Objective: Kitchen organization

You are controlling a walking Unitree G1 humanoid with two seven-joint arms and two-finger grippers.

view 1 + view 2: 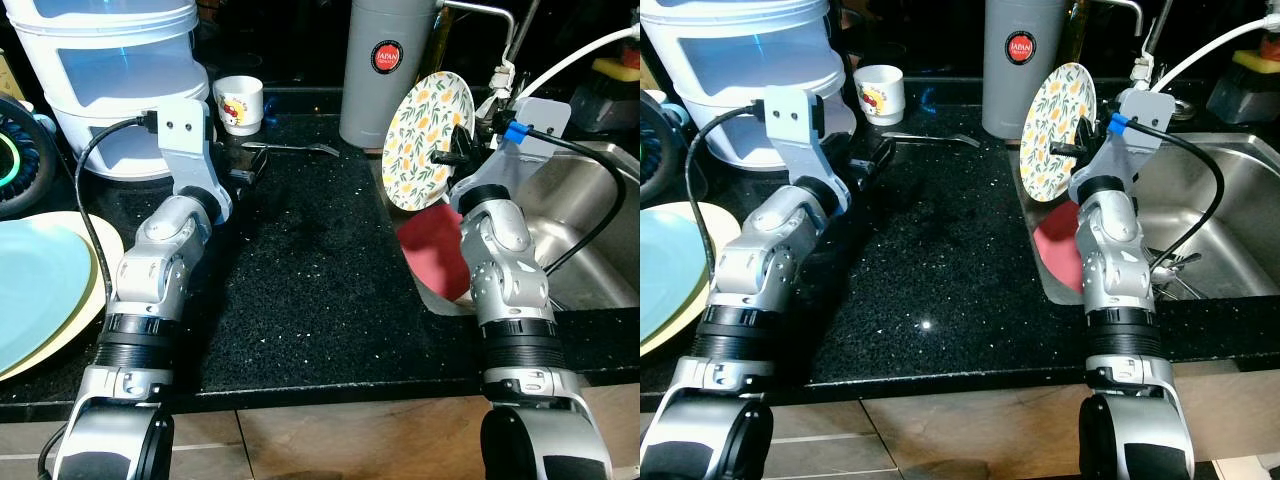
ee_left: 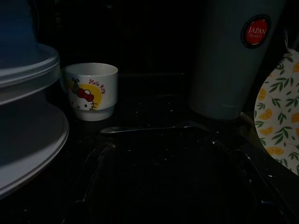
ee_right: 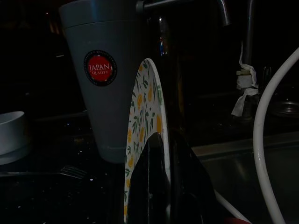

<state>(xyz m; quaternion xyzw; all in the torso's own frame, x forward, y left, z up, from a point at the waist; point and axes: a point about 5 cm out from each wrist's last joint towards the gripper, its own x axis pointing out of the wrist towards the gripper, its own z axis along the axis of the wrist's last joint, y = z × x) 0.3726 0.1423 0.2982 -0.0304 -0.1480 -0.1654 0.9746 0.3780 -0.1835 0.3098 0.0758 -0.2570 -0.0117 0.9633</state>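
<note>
Plate [image 1: 428, 140] stands on edge, pinched at its rim by my right gripper [image 1: 1077, 150] above the sink [image 1: 1230, 215]; I fear slipping. Left gripper's [image 1: 245, 170] fingers I cannot tell.

The plate [image 1: 428, 140] is white with yellow oranges and green leaves. The counter [image 1: 310, 280] is black with tiny white specks. The tall can [image 1: 385, 70] is grey with a red sticker. The cup [image 1: 238, 103] is white with a red and yellow picture. The big plate [image 1: 40, 280] is light blue.

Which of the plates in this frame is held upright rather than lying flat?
The white plate with the orange-and-leaf print, gripped on edge by the right end effector beside the sink. The light blue plate lies flat at the counter's left.
</note>
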